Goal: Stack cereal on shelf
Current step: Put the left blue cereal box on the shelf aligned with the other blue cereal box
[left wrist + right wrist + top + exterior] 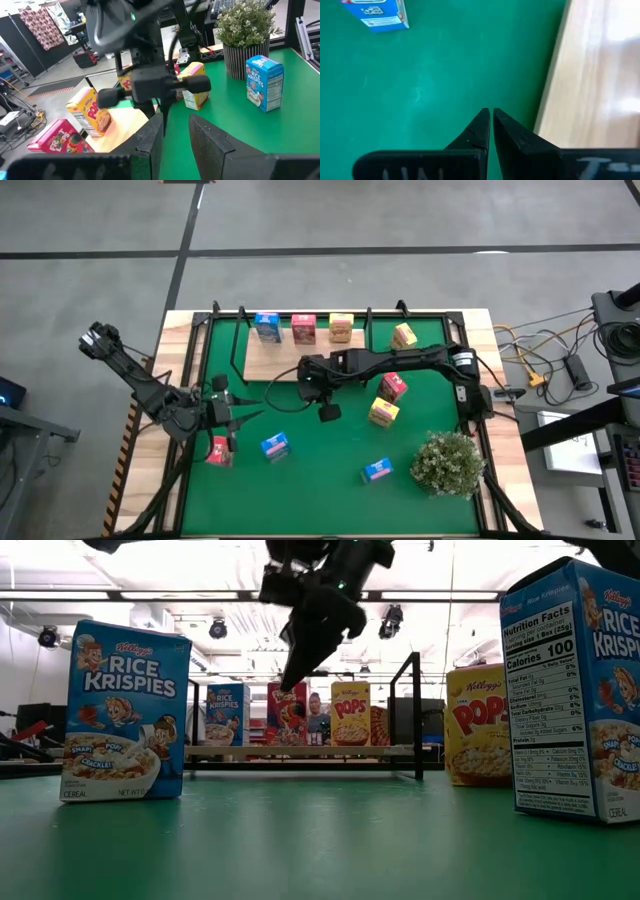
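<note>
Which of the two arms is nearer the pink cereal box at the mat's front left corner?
The left. Its gripper hangs just above the pink box, while the right gripper sits over mid-mat by the shelf.

In the low view, a blue carton (577, 690) was cut off by the right edge, and the right arm (320, 600) ran out past the top. In the right wrist view, another blue carton (376, 14) was cropped at the top edge. In the left wrist view, the plant (244, 22) was cropped above, and the right arm (145, 75) hid cartons behind it.
</note>
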You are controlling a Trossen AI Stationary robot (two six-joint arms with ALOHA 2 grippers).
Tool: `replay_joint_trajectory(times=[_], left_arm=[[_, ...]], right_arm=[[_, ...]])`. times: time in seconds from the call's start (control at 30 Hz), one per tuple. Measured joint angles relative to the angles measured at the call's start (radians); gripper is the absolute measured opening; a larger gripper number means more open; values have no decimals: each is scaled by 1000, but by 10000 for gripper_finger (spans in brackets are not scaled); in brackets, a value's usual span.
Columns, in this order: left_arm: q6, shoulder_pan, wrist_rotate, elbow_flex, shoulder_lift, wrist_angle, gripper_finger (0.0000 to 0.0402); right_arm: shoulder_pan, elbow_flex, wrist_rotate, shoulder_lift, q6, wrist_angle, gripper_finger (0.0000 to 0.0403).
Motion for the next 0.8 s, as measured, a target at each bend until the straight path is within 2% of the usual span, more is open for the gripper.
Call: replay_joint_trajectory(times=[0.23,0.57,0.8], left_arm=[[-36,0,20,39,59,0,77],[-166,0,52,75,128,-5,77],[-295,-7,223,169,183,-52,77]], right_arm=[[19,-132,8,-118,26,103,13],[33,-417,8,-305,27,487,13],[33,-590,8,-417,-22,801,13]])
